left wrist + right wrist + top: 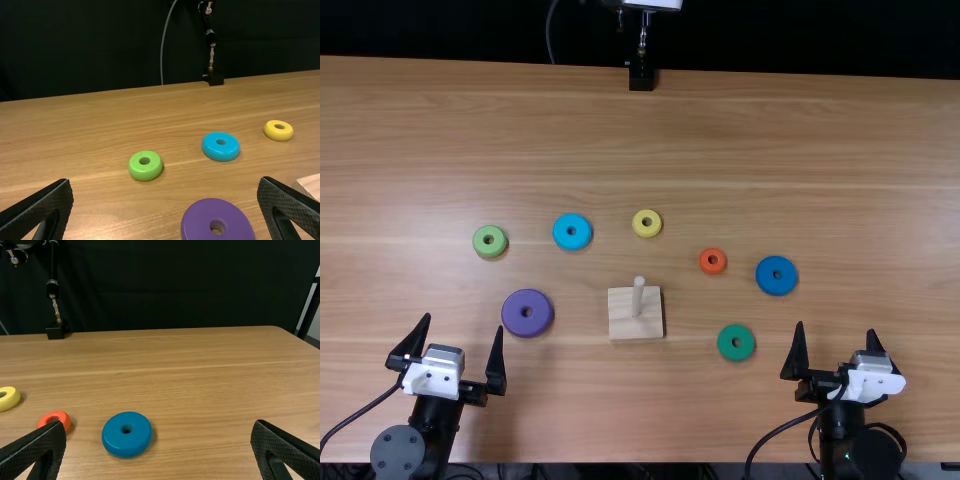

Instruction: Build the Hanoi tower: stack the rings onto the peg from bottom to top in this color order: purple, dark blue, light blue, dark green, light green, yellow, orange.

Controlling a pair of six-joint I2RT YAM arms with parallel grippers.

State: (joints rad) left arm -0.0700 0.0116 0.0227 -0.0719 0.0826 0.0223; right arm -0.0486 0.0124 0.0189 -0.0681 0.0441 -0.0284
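Top view: both jaws wide apart.

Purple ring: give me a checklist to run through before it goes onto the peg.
1. Peg bare, ready for the first ring: ok.
2. Purple ring flat on the table, hole upward: ok.
3. Purple ring apart from the light green ring and the peg's base: ok.
4. Left gripper open and empty: ok.
5. Its fingers around the purple ring: not ok.
6. Hole wide enough to slide down the peg freely: cannot tell.
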